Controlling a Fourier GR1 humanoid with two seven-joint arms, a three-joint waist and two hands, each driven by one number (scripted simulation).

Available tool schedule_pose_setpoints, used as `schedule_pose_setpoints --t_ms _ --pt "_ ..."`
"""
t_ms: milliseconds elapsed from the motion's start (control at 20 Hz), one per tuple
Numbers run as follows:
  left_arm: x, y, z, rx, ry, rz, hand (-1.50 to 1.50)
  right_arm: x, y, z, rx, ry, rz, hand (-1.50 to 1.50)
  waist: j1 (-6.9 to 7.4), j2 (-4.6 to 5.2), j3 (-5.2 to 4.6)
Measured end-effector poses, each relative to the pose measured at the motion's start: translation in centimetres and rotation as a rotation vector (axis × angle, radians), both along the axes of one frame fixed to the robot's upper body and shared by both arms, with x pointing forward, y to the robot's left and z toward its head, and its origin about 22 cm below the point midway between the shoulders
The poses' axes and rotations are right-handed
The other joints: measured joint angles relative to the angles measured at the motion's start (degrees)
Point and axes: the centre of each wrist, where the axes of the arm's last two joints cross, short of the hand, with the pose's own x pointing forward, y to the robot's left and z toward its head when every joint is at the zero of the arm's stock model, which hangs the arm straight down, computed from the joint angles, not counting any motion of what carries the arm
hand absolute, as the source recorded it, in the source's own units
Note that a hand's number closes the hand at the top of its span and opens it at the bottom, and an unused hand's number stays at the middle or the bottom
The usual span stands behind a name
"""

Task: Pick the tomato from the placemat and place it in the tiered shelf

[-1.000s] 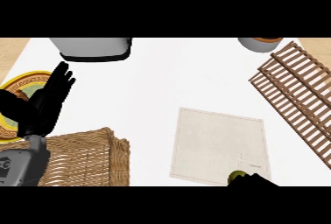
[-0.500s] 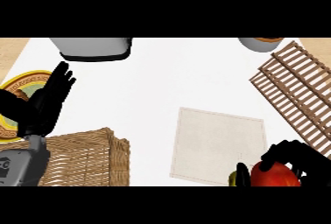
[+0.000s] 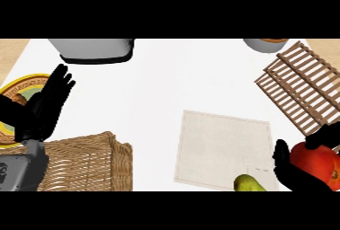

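Tomato (image 3: 320, 162) sits in the right hand (image 3: 297, 173), fingers curled round it, at the view's lower right, just off the placemat (image 3: 222, 148) and below the tiered shelf (image 3: 302, 87). Left hand (image 3: 43, 105) rests open, fingers up, above the wicker basket (image 3: 86, 164).

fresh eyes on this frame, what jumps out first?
The red tomato at the right edge, with the right hand curled round it, just off the beige placemat and below the wooden tiered shelf. On the left, the open left hand rests fingers up above the wicker basket.
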Motion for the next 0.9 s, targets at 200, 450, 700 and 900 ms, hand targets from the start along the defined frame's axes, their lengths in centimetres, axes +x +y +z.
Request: schedule_pose_setpoints --t_ms 200,450,700,900 --pt "-0.1 0.3 -0.1 -0.005 0.006 0.007 0.0 1.0 -1.7 0.2 0.016 -0.014 -0.016 1.5 -0.42 -0.08 0.03" --pt "-0.3 0.5 -0.3 -0.003 0.004 0.018 0.0 2.2 -4.6 0.2 0.073 -0.014 0.021 1.5 -1.01 -0.26 0.05" --pt "-0.4 0.7 -0.4 -0.001 0.01 0.025 0.0 2.2 -9.7 0.5 0.176 -0.047 0.111 1.5 -1.38 -0.41 0.03" --pt "-0.3 0.3 -0.2 0.006 0.003 0.011 0.0 2.2 -15.6 1.3 0.229 -0.059 0.142 1.5 -0.88 -0.36 -0.05"
